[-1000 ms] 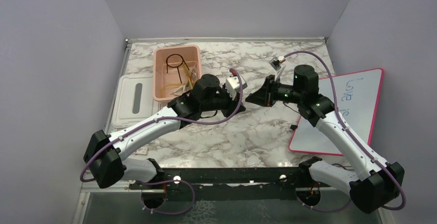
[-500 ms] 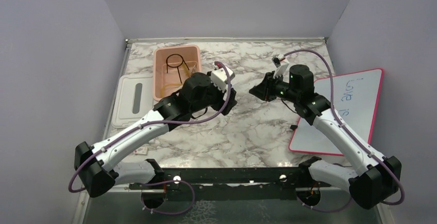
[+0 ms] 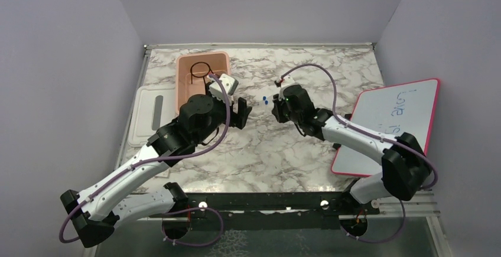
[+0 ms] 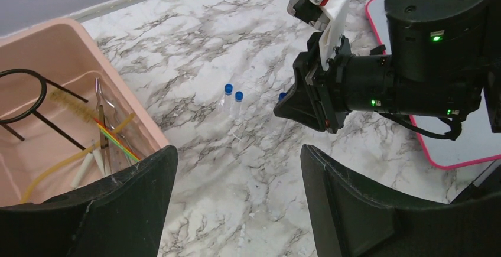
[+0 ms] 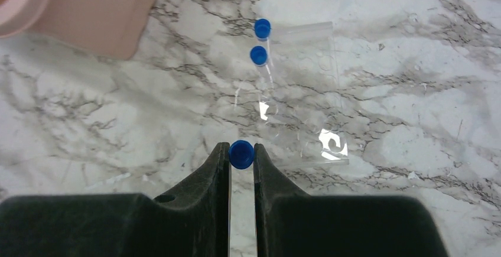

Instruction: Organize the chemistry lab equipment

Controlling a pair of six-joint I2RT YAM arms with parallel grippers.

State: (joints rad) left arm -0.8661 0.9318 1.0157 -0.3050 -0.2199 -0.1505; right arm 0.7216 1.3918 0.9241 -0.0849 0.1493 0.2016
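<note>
One blue cap [image 5: 241, 154] sits in rt pincer [image 5: 241, 149], unseen from top.

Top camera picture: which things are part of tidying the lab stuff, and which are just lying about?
Part of the job: black wire ring, brush, metal tongs and tan tube, all in the pink tub; two loose blue-capped tubes; third blue-capped tube, pinched in the right gripper.

Just lying about: pink-framed whiteboard; white lid.

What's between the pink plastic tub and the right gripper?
Two small clear tubes with blue caps, standing upright side by side; the left wrist view shows them best.
</note>
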